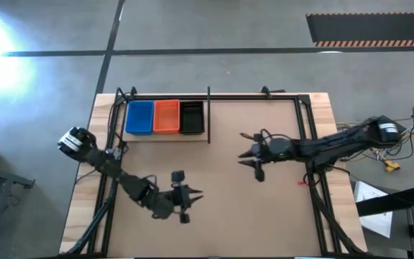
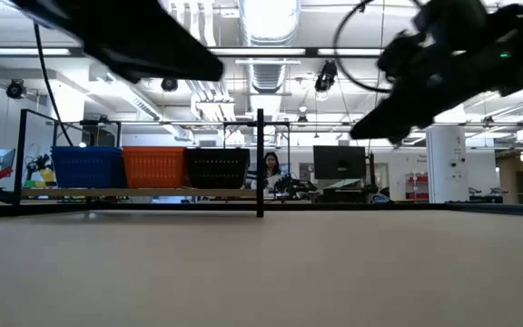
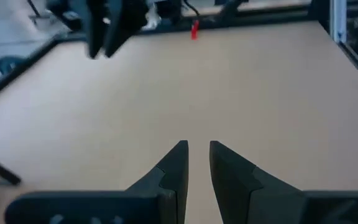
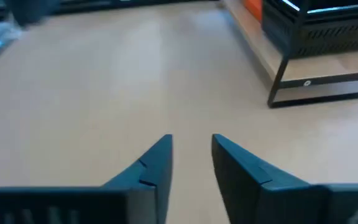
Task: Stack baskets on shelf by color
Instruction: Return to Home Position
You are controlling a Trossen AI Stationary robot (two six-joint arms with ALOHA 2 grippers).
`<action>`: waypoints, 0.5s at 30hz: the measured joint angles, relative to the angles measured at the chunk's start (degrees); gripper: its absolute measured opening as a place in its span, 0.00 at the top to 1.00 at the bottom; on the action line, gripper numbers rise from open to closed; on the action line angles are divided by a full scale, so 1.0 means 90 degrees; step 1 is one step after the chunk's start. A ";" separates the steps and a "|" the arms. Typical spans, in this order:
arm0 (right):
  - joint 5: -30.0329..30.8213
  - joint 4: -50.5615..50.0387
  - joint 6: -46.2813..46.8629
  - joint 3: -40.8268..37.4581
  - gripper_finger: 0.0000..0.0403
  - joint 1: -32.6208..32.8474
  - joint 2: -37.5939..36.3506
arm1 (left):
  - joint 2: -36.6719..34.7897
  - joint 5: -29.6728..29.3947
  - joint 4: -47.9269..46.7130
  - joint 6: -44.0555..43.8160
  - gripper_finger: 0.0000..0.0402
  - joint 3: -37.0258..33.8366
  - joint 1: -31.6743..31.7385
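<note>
The shelf (image 1: pixel 165 137) stands at the table's far left on thin black legs. On it a blue basket (image 1: pixel 140 116), an orange basket (image 1: pixel 166 116) and a black basket (image 1: pixel 191 117) stand side by side on their bottoms. The low view shows them in the same order: blue (image 2: pixel 87 167), orange (image 2: pixel 153 167), black (image 2: pixel 216 168). My left gripper (image 3: pixel 198 149) hovers over the near middle of the table (image 1: pixel 195 196), its fingertips a narrow gap apart with nothing between. My right gripper (image 4: pixel 191 146) hovers right of centre (image 1: pixel 244 151), open and holding nothing, pointing left past the shelf's near side.
Thin black rods (image 1: pixel 304 122) edge the tabletop, and an upright black post (image 1: pixel 208 115) stands at the shelf's right end. A small red thing (image 1: pixel 302 182) lies near the right edge. Bare tabletop (image 1: pixel 221 208) spreads between the arms. A person (image 2: pixel 269 168) sits far behind the table.
</note>
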 joint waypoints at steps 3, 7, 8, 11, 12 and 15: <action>-0.0189 -0.0108 0.0172 -0.0495 0.83 0.0000 -0.0921 | -0.0060 0.0471 0.0738 0.0601 0.88 -0.0168 0.0455; -0.0189 -0.0288 0.0268 -0.1108 0.95 0.0000 -0.2044 | -0.0320 0.1840 0.2219 0.1302 0.92 -0.0731 0.1220; -0.0190 -0.0325 0.0270 -0.1233 0.96 0.0000 -0.2287 | -0.0394 0.2155 0.2508 0.1415 0.94 -0.0904 0.1418; -0.0193 -0.0521 0.0351 -0.1454 0.98 0.0000 -0.2969 | -0.0778 0.2717 0.2917 0.1582 0.99 -0.1372 0.1962; -0.0193 -0.0632 0.0385 -0.1495 0.98 0.0000 -0.3169 | -0.0966 0.2784 0.2920 0.1592 0.99 -0.1495 0.2137; -0.0193 -0.1041 0.0412 -0.1584 0.98 0.0000 -0.3680 | -0.1689 0.2997 0.2802 0.1592 0.99 -0.1937 0.2590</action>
